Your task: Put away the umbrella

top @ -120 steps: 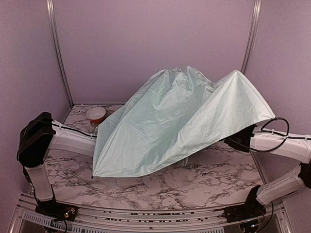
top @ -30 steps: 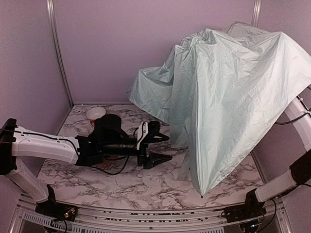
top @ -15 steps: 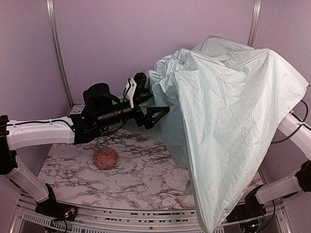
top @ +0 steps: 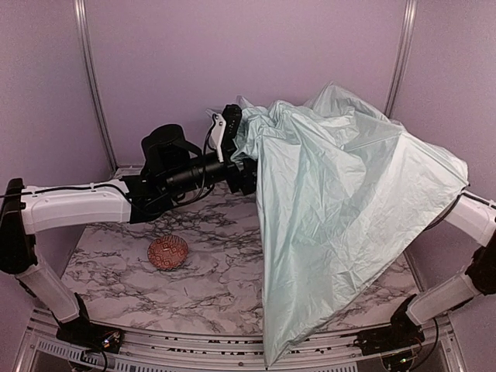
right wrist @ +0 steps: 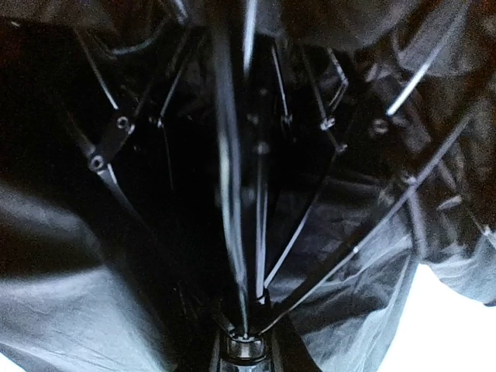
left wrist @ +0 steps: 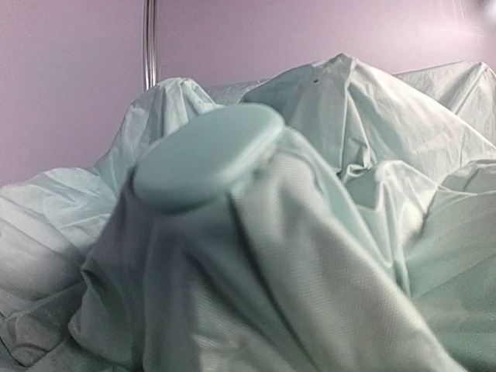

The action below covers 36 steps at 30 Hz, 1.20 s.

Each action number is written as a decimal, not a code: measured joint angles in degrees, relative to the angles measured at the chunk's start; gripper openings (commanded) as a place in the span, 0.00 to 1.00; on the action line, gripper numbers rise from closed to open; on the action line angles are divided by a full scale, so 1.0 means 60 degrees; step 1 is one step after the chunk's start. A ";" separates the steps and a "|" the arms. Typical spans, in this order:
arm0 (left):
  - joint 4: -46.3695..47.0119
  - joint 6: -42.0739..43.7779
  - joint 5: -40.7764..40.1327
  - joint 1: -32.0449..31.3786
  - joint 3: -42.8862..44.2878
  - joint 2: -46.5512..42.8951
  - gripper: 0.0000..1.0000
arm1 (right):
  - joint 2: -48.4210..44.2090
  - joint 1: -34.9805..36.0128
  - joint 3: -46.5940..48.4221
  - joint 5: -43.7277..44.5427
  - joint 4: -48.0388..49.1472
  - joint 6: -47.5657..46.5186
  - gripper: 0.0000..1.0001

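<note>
The umbrella (top: 349, 209) hangs half open over the right of the table, its pale mint-green canopy draping to the near edge. My left gripper (top: 242, 151) is raised at its top, fingers spread wide, their tips lost in the bunched fabric. The left wrist view is filled by that fabric (left wrist: 349, 155) and the round mint top cap (left wrist: 205, 155); no fingers show there. My right gripper (right wrist: 246, 353) is under the canopy, shut on the base of the thin shaft (right wrist: 229, 155), with black lining (right wrist: 77, 271) and ribs all around. In the top view the canopy hides it.
A small red patterned bowl (top: 168, 252) sits on the marble table (top: 116, 271) at the left middle. Purple walls with metal posts (top: 89, 77) close in the back and sides. The right forearm (top: 473, 217) pokes out from under the canopy.
My left arm has risen to the umbrella's top. The canopy has swung down and leftward, collapsing somewhat. The right grip is unchanged.
</note>
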 measured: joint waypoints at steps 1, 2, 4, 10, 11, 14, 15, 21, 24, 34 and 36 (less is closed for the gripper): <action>-0.0004 -0.0055 -0.0004 0.0004 0.0000 0.0018 0.74 | 0.0084 0.0007 0.0000 0.0029 0.0007 -0.0040 0.07; -0.0011 -0.0120 -0.0004 0.0004 0.0000 0.0029 0.70 | 0.0135 0.0025 0.0000 0.0058 0.0011 -0.0069 0.09; -0.0033 -0.0171 -0.0011 0.0000 -0.0029 0.0036 0.57 | 0.0222 0.0051 0.0000 0.0171 0.0040 -0.0131 0.16; 0.0073 -0.0357 -0.0131 -0.0091 -0.0896 -0.0164 0.27 | 0.0200 0.0186 -0.0222 0.0685 0.0058 -0.0222 0.44; 0.0102 -0.0426 -0.0186 -0.0124 -0.1078 -0.0208 0.24 | 0.0189 0.0204 -0.0335 0.0769 0.0062 -0.0226 0.48; 0.0127 -0.0627 -0.0266 -0.0142 -0.1610 -0.0393 0.18 | 0.0058 0.0229 -0.0831 0.1075 0.0051 -0.0153 0.57; 0.0124 -0.0699 -0.0280 -0.0142 -0.1727 -0.0437 0.17 | 0.0000 0.0233 -0.0951 0.1122 0.0040 -0.0113 0.61; 0.0131 -0.0976 -0.0583 -0.0055 -0.2288 -0.0816 0.07 | -0.0576 0.0066 -0.1581 0.1821 -0.0157 0.0171 0.98; 0.0135 -0.0998 -0.0780 0.0138 -0.2626 -0.1158 0.05 | -0.1082 -0.0481 -0.2051 0.2222 -0.0171 0.0470 1.00; -0.0437 -0.0488 -0.1483 0.0739 -0.3147 -0.1654 0.01 | -0.3825 -0.4499 -0.3818 0.4630 -0.0222 0.1217 1.00; -0.0699 -0.0280 -0.1450 0.0736 -0.3147 -0.1654 0.01 | -0.4313 -0.5628 -0.3723 0.4907 -0.0062 0.1315 1.00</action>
